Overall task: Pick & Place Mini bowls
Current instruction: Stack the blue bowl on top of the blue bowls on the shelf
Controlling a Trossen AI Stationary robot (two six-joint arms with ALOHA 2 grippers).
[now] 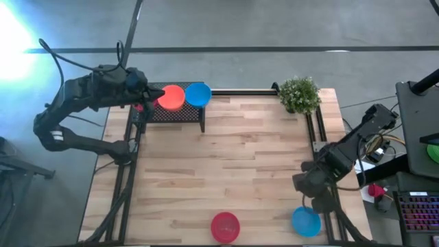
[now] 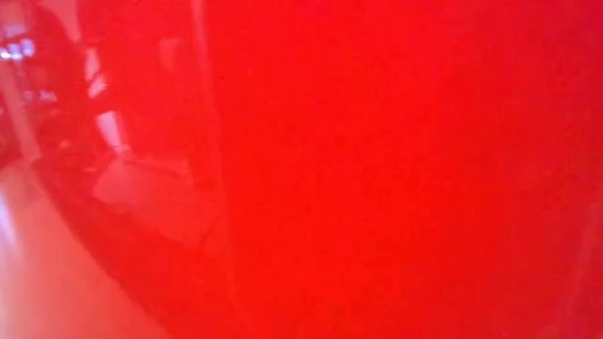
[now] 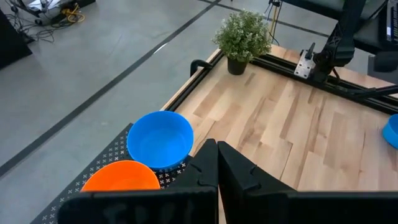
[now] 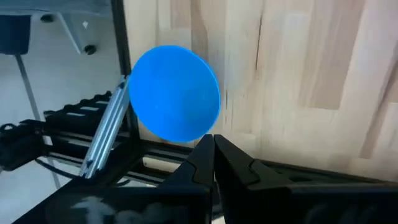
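**High view: five mini bowls, two arms, one plant**

The wooden desk (image 1: 226,165) fills the middle of the frame. At its upper left edge sits one black mesh rack (image 1: 175,113). One small green potted plant (image 1: 299,94) stands at the upper right corner.

Five bowls are in sight: one pink-red bowl partly hidden behind the left claw, one orange bowl (image 1: 171,97) and one blue bowl (image 1: 197,94) touching side by side on the rack, one red bowl (image 1: 225,226) at the bottom centre edge, and a second blue bowl (image 1: 306,221) at the lower right edge.

The left claw (image 1: 142,92) is at the upper left, just beside the orange bowl, its fingers pressed together and holding nothing. The right claw (image 1: 306,185) hangs above the lower-right blue bowl, fingers likewise closed and empty.

The low view is filled with red.
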